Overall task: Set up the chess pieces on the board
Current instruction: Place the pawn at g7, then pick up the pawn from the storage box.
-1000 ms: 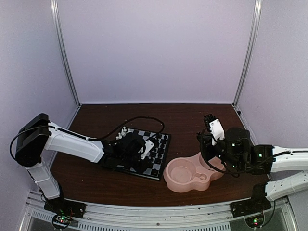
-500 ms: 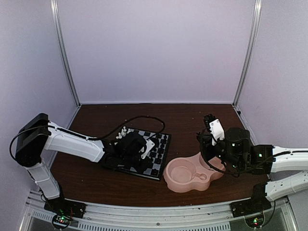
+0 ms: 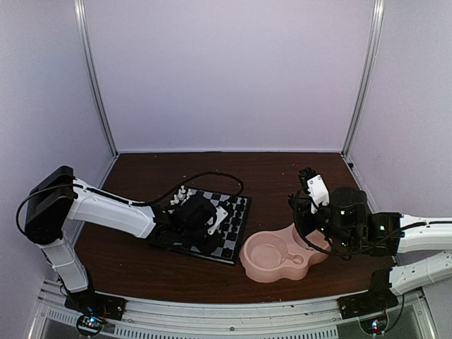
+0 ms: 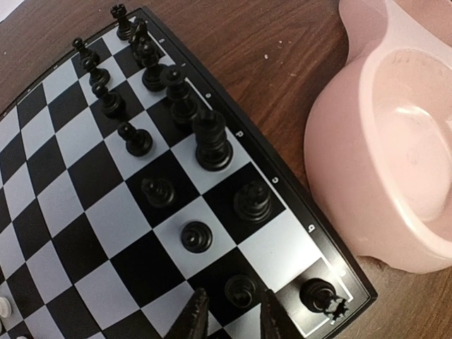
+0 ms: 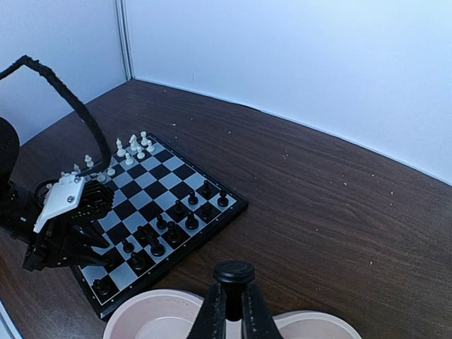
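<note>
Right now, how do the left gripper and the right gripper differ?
The left gripper has its fingers parted, a black pawn standing between their tips; the right gripper is shut on a black piece held in the air. The left hangs low over the board; the right sits above the pink dish. Both have dark fingers.

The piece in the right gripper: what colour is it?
Black; the piece shows best in the right wrist view.

Tiny pale letters along the dark border of the board (image 4: 290, 201), a few legible.
</note>
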You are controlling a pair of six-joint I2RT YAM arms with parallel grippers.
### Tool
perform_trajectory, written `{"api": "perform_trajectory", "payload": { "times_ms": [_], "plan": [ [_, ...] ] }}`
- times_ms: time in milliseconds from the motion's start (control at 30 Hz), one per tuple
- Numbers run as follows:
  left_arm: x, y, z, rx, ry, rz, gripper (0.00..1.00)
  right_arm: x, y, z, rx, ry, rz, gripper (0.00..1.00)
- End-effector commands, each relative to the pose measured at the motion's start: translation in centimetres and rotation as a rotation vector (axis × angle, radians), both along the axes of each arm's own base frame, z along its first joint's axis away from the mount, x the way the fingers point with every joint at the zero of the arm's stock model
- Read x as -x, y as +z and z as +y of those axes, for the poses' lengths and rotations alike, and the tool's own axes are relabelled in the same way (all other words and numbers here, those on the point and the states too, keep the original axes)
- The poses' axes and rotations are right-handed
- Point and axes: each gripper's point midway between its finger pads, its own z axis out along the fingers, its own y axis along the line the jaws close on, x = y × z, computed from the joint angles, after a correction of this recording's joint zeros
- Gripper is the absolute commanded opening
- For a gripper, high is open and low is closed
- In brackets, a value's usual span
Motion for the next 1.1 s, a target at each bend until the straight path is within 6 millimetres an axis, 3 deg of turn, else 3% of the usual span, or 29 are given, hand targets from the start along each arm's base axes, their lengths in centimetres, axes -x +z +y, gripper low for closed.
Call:
{"api": "perform_trajectory", "payload": {
  "times_ms": [0, 200, 367, 400, 433, 500, 800, 1067],
  "plan": [
    [-0.2, 1.7, -0.8, 0.037, -0.001, -0.027, 0.28, 0.1, -0.2, 0.3, -0.002, 0.015, 0.016, 0.0],
    [0.3, 4.5, 0.0, 0.106, 0.018, -0.049, 0.31, 1.2, -1.1, 3.3, 0.015, 0.168, 0.058, 0.0],
    [0.7, 7.7, 1.0, 0.198, 0.053, -0.062, 0.34, 3.4, -2.0, 7.5, 0.004, 0.402, 0.095, 0.0],
    [0.9, 8.2, 1.2, 0.217, 0.056, -0.061, 0.35, 3.5, -2.3, 8.1, 0.01, 0.422, 0.107, 0.0],
    [1.5, 9.8, 1.8, 0.273, 0.054, -0.064, 0.38, 3.5, -3.2, 10.1, 0.039, 0.467, 0.156, 0.0],
    [1.8, 10.7, 2.4, 0.307, 0.057, -0.075, 0.39, 3.5, -3.5, 11.2, 0.051, 0.485, 0.195, 0.0],
    [1.2, 10.8, 7.2, 0.413, 0.192, -0.03, 0.4, 3.9, -5.8, 17.5, 0.099, 0.567, 0.366, 0.0],
    [0.3, 10.0, 15.8, 0.409, 0.452, -0.085, 0.43, 3.0, -10.2, 22.0, 0.195, 0.532, 0.558, 0.01]
  ]
}}
